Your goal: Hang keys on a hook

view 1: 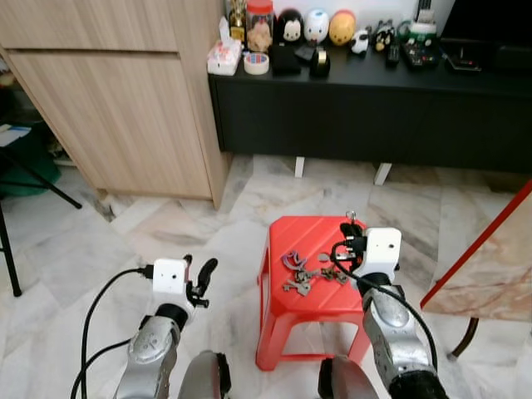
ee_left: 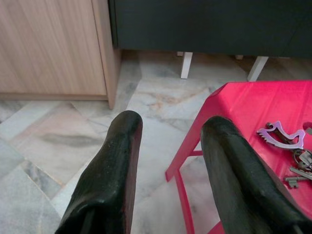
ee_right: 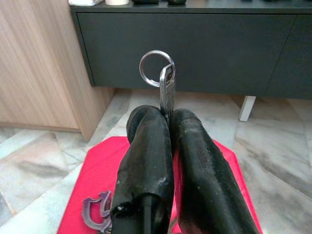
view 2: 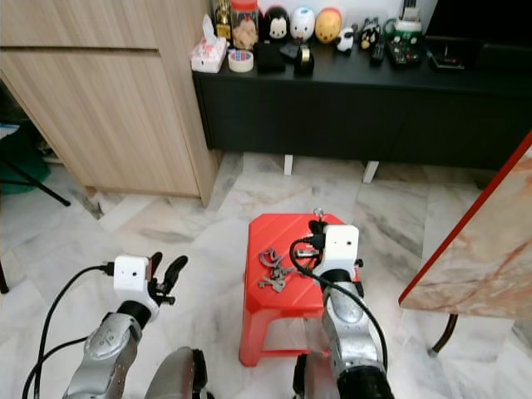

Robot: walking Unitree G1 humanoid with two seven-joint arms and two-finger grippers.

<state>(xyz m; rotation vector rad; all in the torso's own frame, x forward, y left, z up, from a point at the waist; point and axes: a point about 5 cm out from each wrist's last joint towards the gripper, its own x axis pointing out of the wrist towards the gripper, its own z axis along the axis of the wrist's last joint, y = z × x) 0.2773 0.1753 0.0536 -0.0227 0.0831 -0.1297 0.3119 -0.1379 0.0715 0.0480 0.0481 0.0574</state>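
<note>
A red plastic stool [view 1: 301,231] stands on the marble floor between my arms. On its top lie a bunch of keys [view 1: 304,281] and a purple hook-shaped piece [view 1: 293,260], which is also in the left wrist view [ee_left: 282,136]. My right gripper [view 1: 350,238] is over the stool's right side, shut on a silver key [ee_right: 166,91]. The key stands up from the fingertips, and its ring [ee_right: 157,68] sits above it. My left gripper [view 1: 200,279] hovers open to the left of the stool, with nothing between its fingers [ee_left: 117,161].
A black low console [view 1: 374,108] with figurines and a tape roll [view 1: 256,63] runs along the back. A wooden cabinet [view 1: 116,108] stands at the left. A red-edged marble slab [view 1: 490,262] leans at the right, and black stand legs [view 1: 33,179] are at the far left.
</note>
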